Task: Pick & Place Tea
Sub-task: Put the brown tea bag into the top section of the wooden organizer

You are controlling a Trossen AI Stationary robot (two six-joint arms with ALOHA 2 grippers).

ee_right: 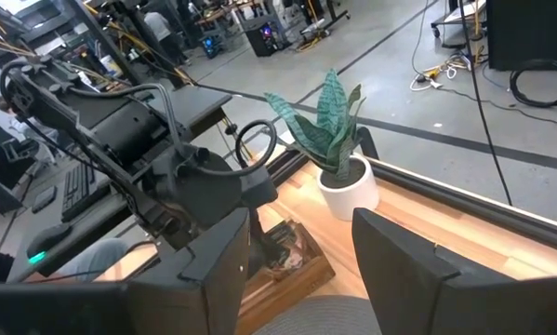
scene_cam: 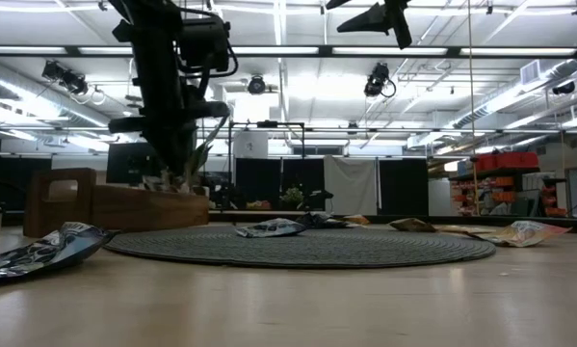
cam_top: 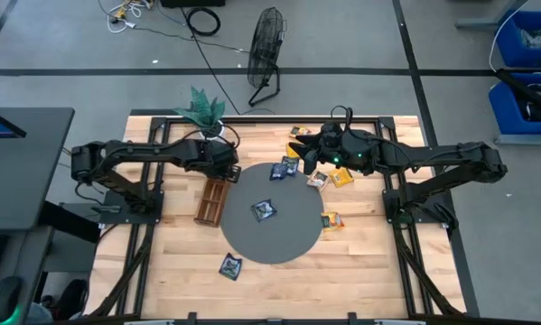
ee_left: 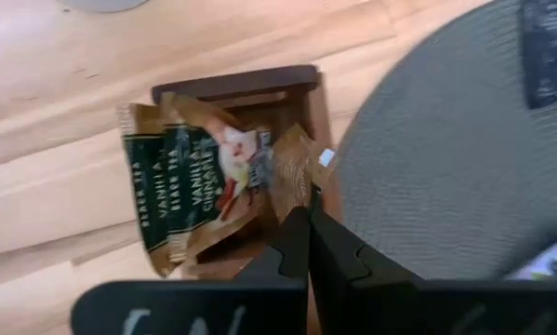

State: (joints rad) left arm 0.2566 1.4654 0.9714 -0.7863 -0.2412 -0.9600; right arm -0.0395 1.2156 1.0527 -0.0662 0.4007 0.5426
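Note:
My left gripper (ee_left: 308,233) hovers over the far end of the brown wooden tray (cam_top: 211,200), shut on a tan sachet with a green label (ee_left: 199,186). My right gripper (ee_right: 301,270) is open and empty, raised near the mat's far edge (cam_top: 300,152). It faces the left arm. Loose sachets lie flat. A dark one (cam_top: 264,210) and another (cam_top: 284,170) are on the round grey mat (cam_top: 279,239). A third dark one (cam_top: 231,265) lies on the wood near the front. Yellow-orange ones (cam_top: 331,219) (cam_top: 342,176) lie at the mat's right. My left gripper pinches the tan sachet between its two shut fingers (ee_left: 297,244) at one edge (ee_left: 292,181), coming from above. The sachet is lifted clear. It hangs crumpled at the fingertips over the tray's open end compartment (ee_left: 259,107).
A potted plant (cam_top: 207,113) stands at the table's far edge behind the tray. A floor fan (cam_top: 265,50) and cables are beyond the table. More sachets (cam_top: 299,133) lie near the far edge under the right arm. Bare wood shows along the near side.

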